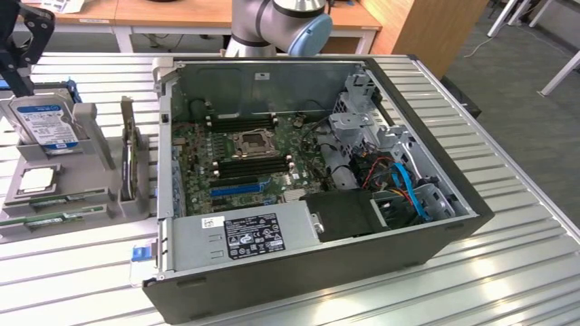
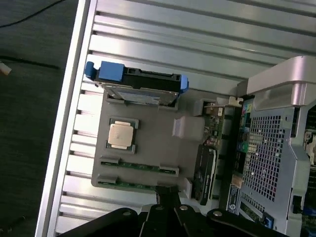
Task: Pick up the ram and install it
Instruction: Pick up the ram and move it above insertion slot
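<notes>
- Gripper (image 2: 166,193), black, was the closest thing to the wrist cam: fingers pressed together, nothing between them.
- Ext view had the same gripper up at that view's left edge, above the hard drive (image 1: 45,122) and apart from it.
- Ram stick (image 2: 139,166) stood on its long edge in the grey parts tray (image 2: 148,148). It was green w/ small dark chips, w/ a grey clip at each end.
- Second ram stick (image 2: 129,184) stood parallel and just beside the first, in the row along the tray's edge. Neither stick was held.
- From the wrist cam the fingertips lined up w/ one end of the second ram stick. Ext view showed the gripper well above the tray, so no contact.
- CPU (image 2: 121,134), a square w/ a pale metal lid, sat in its own pocket between the sticks and the hard drive.
- Hard drive stood on edge in the tray, silver w/ a blue label, blue brackets at both ends.
- Dark expansion card (image 2: 205,173) stood on edge on the tray's side nearest the PC case (image 1: 299,285).
- PC case lay on its side on the slatted metal table (image 1: 507,272), open side up, just beside the tray.
- Inside the case: motherboard (image 1: 204,166) w/ CPU socket (image 1: 251,142), and long black memory slots (image 1: 254,165) on both sides of the socket.
- PSU (image 1: 240,234), grey w/ a black label, filled the case's near corner in ext view. Blue cables (image 1: 408,187) ran at that view's right.
- Arm (image 1: 276,20), grey w/ a blue cap, rose behind the case.
</notes>
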